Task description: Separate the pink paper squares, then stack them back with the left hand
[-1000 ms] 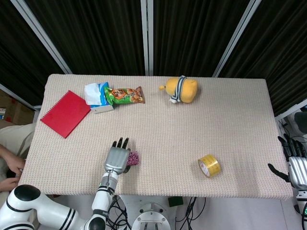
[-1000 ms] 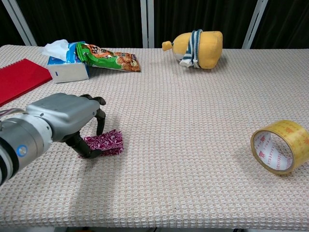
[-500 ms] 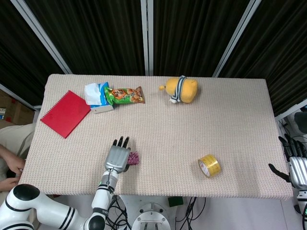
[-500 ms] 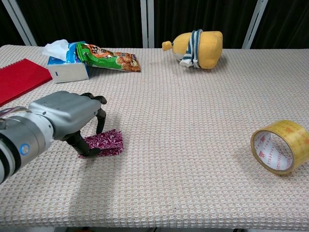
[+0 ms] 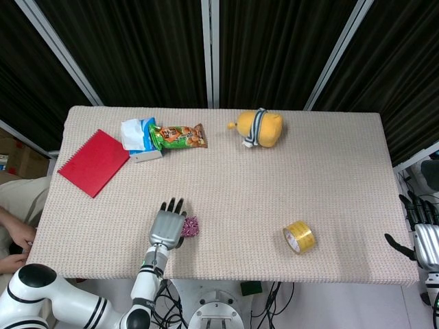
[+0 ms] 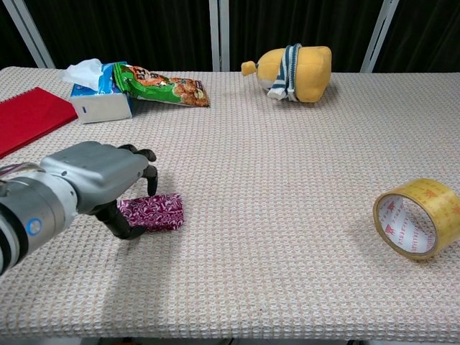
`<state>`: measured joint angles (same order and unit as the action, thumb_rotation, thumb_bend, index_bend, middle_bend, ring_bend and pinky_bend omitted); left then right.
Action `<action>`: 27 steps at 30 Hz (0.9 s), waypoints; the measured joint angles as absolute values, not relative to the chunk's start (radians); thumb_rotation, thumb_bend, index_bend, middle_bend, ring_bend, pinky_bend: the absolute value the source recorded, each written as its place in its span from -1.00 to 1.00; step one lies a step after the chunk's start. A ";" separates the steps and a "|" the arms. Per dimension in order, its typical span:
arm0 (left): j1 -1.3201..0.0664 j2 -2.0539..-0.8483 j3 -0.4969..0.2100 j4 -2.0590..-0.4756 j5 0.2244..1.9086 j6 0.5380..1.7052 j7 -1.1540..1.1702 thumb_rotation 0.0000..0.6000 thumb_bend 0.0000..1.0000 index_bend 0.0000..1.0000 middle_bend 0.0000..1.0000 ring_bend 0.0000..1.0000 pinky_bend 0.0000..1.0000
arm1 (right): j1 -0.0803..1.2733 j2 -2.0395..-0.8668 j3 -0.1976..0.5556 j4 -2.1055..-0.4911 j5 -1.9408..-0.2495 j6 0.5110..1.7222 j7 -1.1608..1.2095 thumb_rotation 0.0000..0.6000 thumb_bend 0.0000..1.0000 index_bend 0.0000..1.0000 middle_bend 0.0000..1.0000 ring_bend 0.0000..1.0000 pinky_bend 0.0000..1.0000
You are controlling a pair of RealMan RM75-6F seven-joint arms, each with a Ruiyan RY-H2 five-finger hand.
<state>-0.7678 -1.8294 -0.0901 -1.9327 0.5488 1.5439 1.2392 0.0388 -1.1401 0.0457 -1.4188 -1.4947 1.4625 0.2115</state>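
Observation:
The pink patterned paper squares lie as one small stack, flat on the woven table near its front left; in the head view the stack peeks out to the right of my hand. My left hand arches over the stack's left end. Its curled fingers touch the far edge and its thumb sits at the near left corner, not pinching the stack. My right hand hangs off the table's right edge, fingers apart, holding nothing.
A yellow tape roll lies at the front right. At the back are a yellow plush toy, a green snack bag and a tissue box. A red notebook lies at far left.
The left edge of the paper stack, slightly raised before, has settled flat on the table. The left hand has lowered a little. The right hand has barely moved.

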 measured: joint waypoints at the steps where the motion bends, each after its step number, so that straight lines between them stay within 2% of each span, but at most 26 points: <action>1: -0.767 -1.828 -0.092 -1.936 0.542 1.544 1.241 0.63 -0.47 -0.52 -0.91 -1.00 -0.71 | 0.039 -1.140 0.046 -1.419 -1.495 1.462 0.211 1.00 0.05 -1.00 -1.00 -1.00 -1.00; 12: -0.762 -1.814 -0.101 -1.975 0.536 1.549 1.224 0.61 -0.47 -0.61 -0.91 -1.00 -0.71 | 0.037 -1.137 0.046 -1.426 -1.498 1.468 0.206 1.00 0.05 -1.00 -1.00 -1.00 -1.00; 17: -0.746 -1.784 -0.089 -2.028 0.602 1.564 1.180 0.56 -0.48 -0.65 -0.91 -1.00 -0.69 | 0.035 -1.135 0.045 -1.427 -1.500 1.472 0.209 1.00 0.05 -1.00 -1.00 -1.00 -1.00; 21: -0.723 -1.722 -0.042 -2.058 0.744 1.573 1.116 0.63 -0.47 -0.75 -0.93 -1.00 -0.65 | 0.031 -1.134 0.045 -1.422 -1.499 1.479 0.218 1.00 0.05 -1.00 -1.00 -1.00 -1.00; 27: -0.641 -1.555 0.098 -2.035 1.126 1.628 0.898 0.59 -0.51 -0.79 -0.96 -1.00 -0.67 | 0.020 -1.131 0.049 -1.405 -1.496 1.497 0.230 1.00 0.05 -1.00 -1.00 -1.00 -1.00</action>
<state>-0.6407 -1.5554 0.0976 -2.0347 1.1255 1.6280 0.8977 0.0201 -1.1310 0.0487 -1.4048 -1.4962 1.4968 0.2297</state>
